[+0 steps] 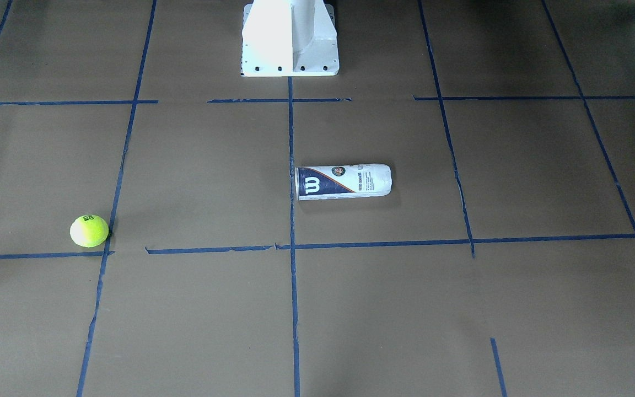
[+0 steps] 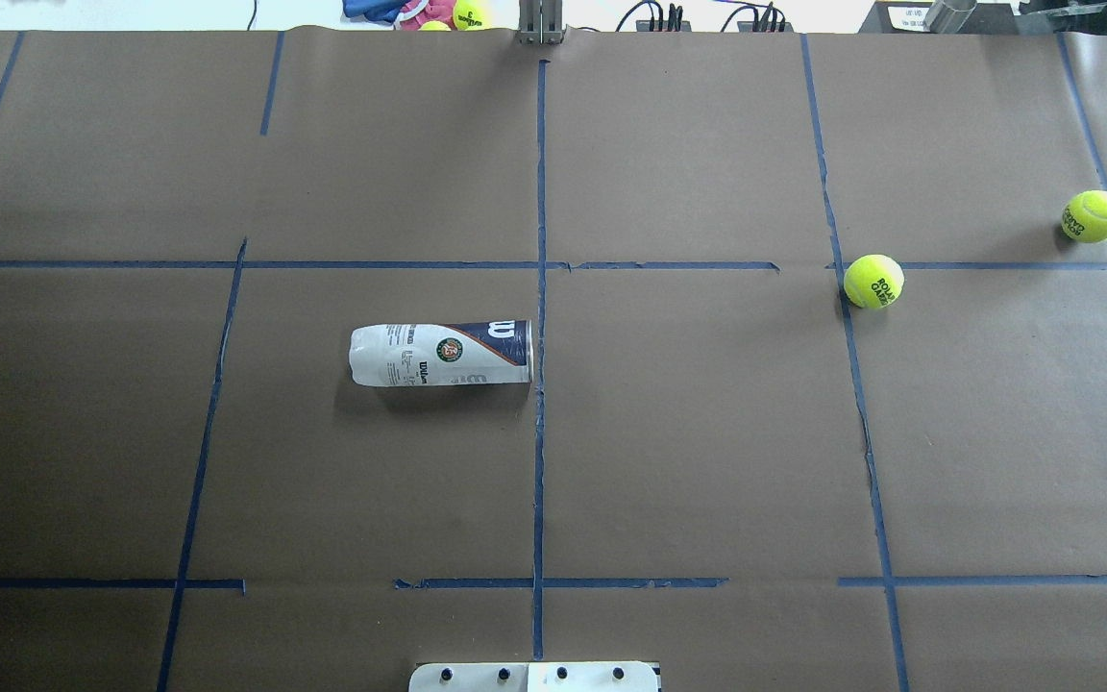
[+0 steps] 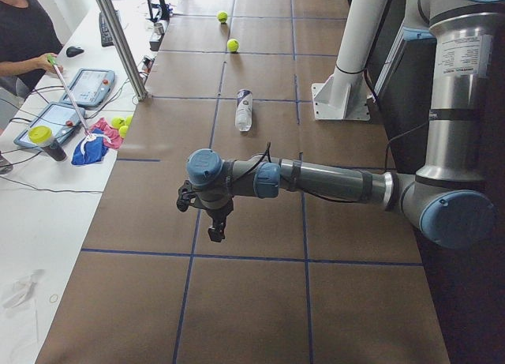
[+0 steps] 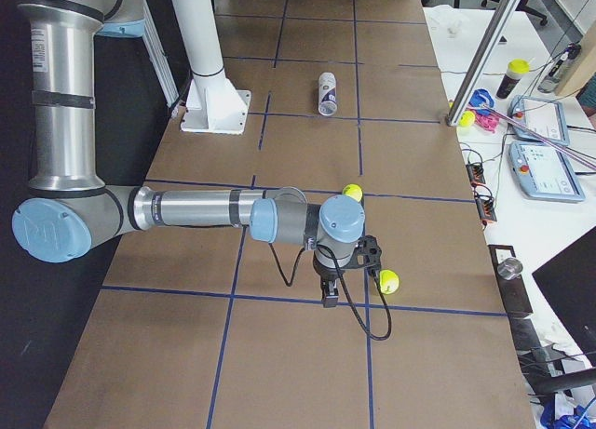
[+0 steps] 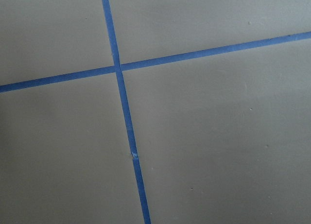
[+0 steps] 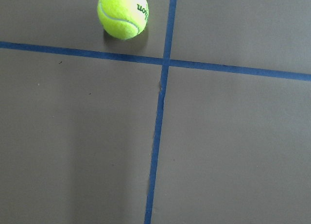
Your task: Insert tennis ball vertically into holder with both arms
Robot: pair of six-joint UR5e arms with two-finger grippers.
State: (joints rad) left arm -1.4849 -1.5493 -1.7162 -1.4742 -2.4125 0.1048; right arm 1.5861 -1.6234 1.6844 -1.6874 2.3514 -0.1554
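Across the counter (image 2: 688,461) nothing's gripped yet. Left arm (image 3: 331,181) hangs over a bare patch, right arm (image 4: 196,208) hovers near a tennis ball. Holder (image 2: 441,354) lies on its side near centre, so I'd have the left end effector (image 3: 211,222) stand it upright and steady it while the right end effector (image 4: 328,294) fetches the tennis ball (image 2: 873,281), well apart to the right. Only side views show either end effector, small and dark, but both are spread apart.
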